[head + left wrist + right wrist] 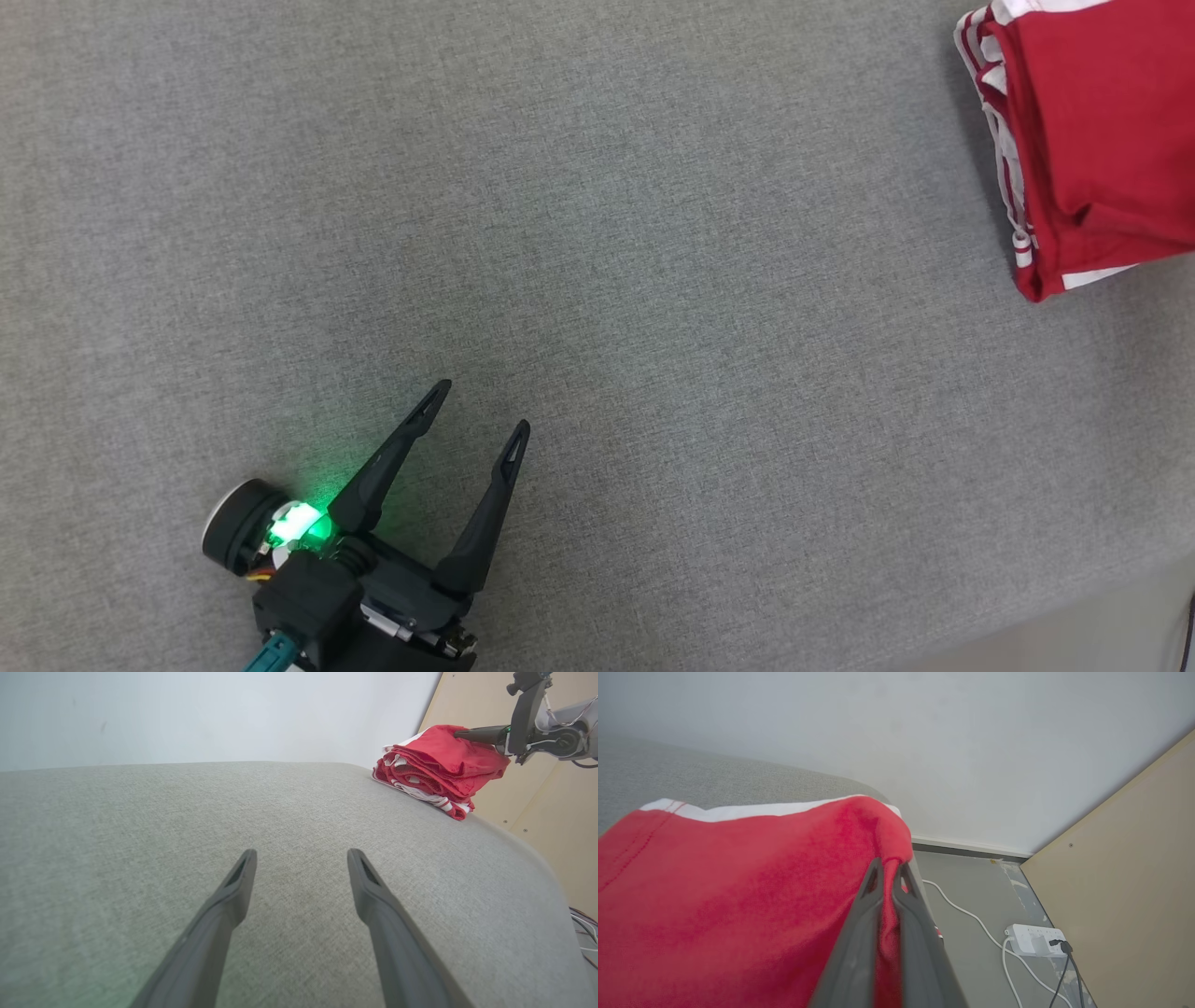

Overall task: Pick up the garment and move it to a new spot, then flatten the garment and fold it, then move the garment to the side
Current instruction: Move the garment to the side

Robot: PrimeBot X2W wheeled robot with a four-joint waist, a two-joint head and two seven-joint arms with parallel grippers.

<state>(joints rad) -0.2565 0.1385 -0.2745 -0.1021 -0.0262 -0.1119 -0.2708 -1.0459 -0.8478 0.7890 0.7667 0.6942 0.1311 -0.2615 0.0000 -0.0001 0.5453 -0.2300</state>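
Bearing a folded red garment (1092, 140), grey woven surface (597, 280) before white wall (210, 714).

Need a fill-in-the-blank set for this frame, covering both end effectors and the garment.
1. The right end effector is shut on the ____ garment.
2. The left end effector is ____ and holds nothing.
3. In the head view, the garment lies at the upper ____ of the gray surface.
4. The garment's stripes are ____.

Missing words: red; open; right; white
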